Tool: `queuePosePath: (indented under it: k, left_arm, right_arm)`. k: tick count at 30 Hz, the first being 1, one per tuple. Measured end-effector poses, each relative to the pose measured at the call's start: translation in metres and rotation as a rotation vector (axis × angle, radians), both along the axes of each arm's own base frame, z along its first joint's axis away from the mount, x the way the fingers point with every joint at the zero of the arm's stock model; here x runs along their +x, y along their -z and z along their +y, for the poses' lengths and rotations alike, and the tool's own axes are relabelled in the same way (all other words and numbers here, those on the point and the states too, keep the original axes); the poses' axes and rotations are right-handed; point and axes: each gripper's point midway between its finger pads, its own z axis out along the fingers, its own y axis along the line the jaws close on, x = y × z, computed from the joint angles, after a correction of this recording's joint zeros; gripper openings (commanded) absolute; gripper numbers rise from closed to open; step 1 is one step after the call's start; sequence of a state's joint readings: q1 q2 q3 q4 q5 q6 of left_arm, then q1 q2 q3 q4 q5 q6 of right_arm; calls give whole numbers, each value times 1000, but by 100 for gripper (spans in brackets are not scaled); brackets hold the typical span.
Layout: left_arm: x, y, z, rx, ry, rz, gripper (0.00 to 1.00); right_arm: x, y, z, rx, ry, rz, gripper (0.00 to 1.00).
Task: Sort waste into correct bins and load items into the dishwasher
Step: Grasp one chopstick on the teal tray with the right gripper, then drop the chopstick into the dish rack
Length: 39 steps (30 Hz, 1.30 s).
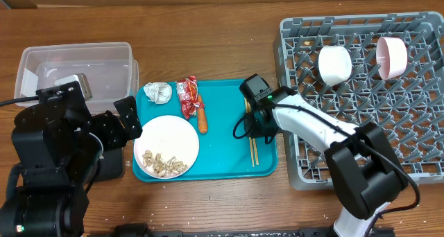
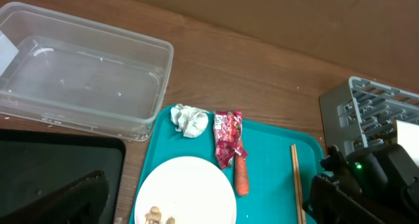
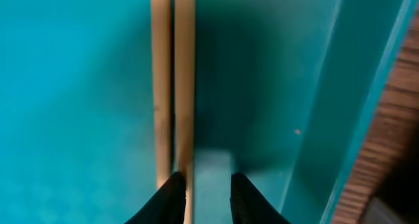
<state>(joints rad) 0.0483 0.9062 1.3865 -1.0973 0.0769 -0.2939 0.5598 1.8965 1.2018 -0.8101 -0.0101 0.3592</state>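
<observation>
On the teal tray (image 1: 229,154) lie a white plate (image 1: 166,141) with beige crumbs (image 1: 163,164), a paper wad (image 1: 158,92), a red wrapper (image 1: 187,97), a carrot piece (image 1: 202,118) and wooden chopsticks (image 1: 252,152). My right gripper (image 1: 257,129) points down at the tray's right side. In the right wrist view its fingers (image 3: 206,188) are slightly apart over bare tray, the left finger touching the chopsticks (image 3: 173,73). My left gripper (image 1: 128,123) is open and empty at the tray's left edge. A white bowl (image 1: 334,64) and a pink bowl (image 1: 391,55) sit in the grey rack (image 1: 361,126).
The clear tub (image 1: 76,48) stands at the back left, also in the left wrist view (image 2: 85,80). The black tray (image 2: 59,165) lies in front of it, mostly under my left arm. The tray's raised rim (image 3: 340,119) is just right of my right fingers.
</observation>
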Motion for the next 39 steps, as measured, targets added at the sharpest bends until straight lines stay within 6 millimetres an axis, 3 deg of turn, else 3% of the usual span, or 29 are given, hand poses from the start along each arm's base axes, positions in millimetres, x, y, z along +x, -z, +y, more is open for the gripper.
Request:
queuePosePath:
  k: [5, 7, 12, 16, 20, 24, 27, 30, 34, 36, 39]
  left_arm:
    - [0, 0, 0, 0, 0, 0, 100]
    - [0, 0, 0, 0, 0, 0, 100]
    - [0, 0, 0, 0, 0, 0, 100]
    - [0, 0, 0, 0, 0, 0, 100]
    - [0, 0, 0, 0, 0, 0, 100]
    - [0, 0, 0, 0, 0, 0, 100]
    - [0, 0, 0, 0, 0, 0, 100]
    - [0, 0, 0, 0, 0, 0, 100]
    - [0, 0, 0, 0, 0, 0, 100]
    - [0, 0, 0, 0, 0, 0, 100]
    - [0, 0, 0, 0, 0, 0, 100]
  right_arm:
    - [2, 5, 1, 0, 3, 3, 24]
    - [1, 5, 3, 6, -7, 6, 4]
    - [-3, 5, 2, -3, -15, 25, 4]
    - [-17, -1, -11, -68, -17, 94, 4]
    - [-7, -32, -8, -82, -18, 84, 4]
    - [19, -88, -2, -40, 0, -32, 4]
    - [45, -134, -17, -8, 60, -163, 4]
    - [68, -161, -51, -5, 141, -256, 4]
    - [92, -159, -98, -40, 201, -292, 4]
    - [98, -151, -109, -56, 191, -286, 4]
    - [104, -135, -113, -77, 143, -265, 32]
